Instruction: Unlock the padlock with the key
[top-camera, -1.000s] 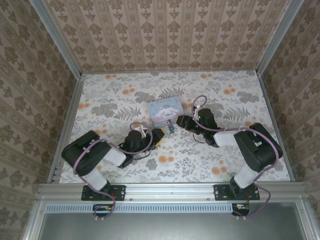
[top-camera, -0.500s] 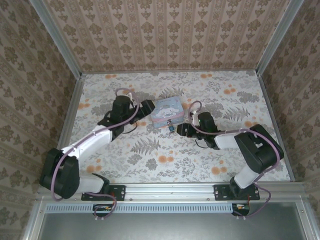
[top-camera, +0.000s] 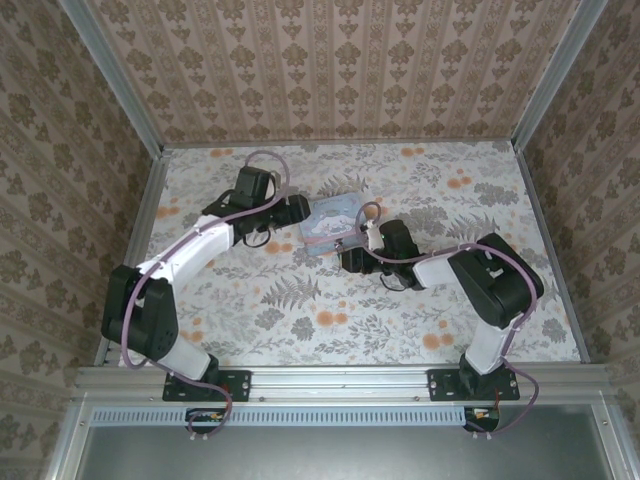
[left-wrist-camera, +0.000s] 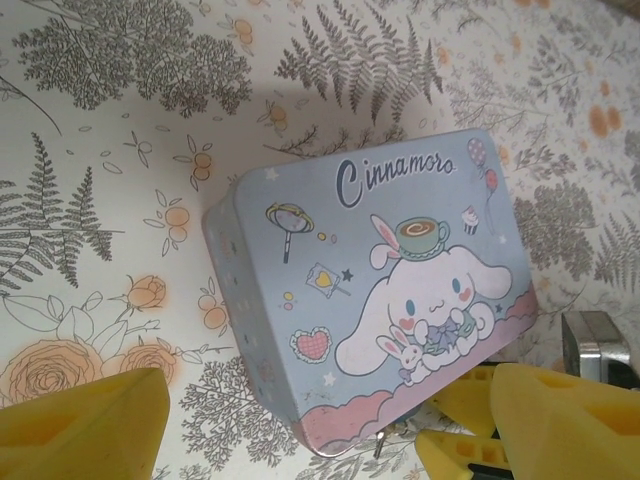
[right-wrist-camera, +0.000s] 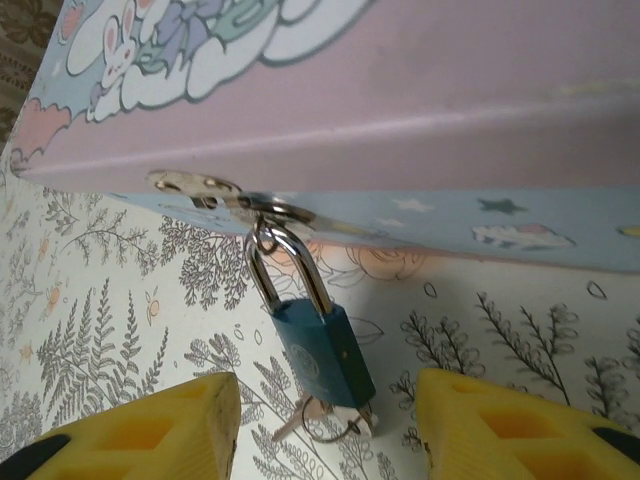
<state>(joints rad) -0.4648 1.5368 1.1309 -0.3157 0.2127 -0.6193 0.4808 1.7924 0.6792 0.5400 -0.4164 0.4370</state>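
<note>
padlock look: one small padlock (right-wrist-camera: 322, 350); teal-blue body with a round stamped mark on its face; thin silvery shackle, shut
padlock place: its shackle passes through the silvery hasp (right-wrist-camera: 205, 187) on the tin's near side wall; the body slopes down over the table (top-camera: 450, 300), between the right gripper's two fingers and apart from both
key: small silvery keys on a ring (right-wrist-camera: 330, 420) at the bottom end of the body; I cannot tell how many, nor whether one sits in the keyhole
tin: one pastel rectangular tin (left-wrist-camera: 370, 290); blue lid with a white long-eared cartoon dog, a pink band along its lower edge; it lies flat and askew near the table's middle
left gripper (top-camera: 297, 212): just beside the tin's left end; its yellow fingers (left-wrist-camera: 85, 430) stand wide apart, released, with nothing between the pads
right gripper (top-camera: 347, 257): low at the tin's near edge; its yellow fingers (right-wrist-camera: 150, 430) are spread to either side of the lock, grasping nothing
count: one lock; one tin; one hasp; two arms; two grippers, two fingers each
</note>
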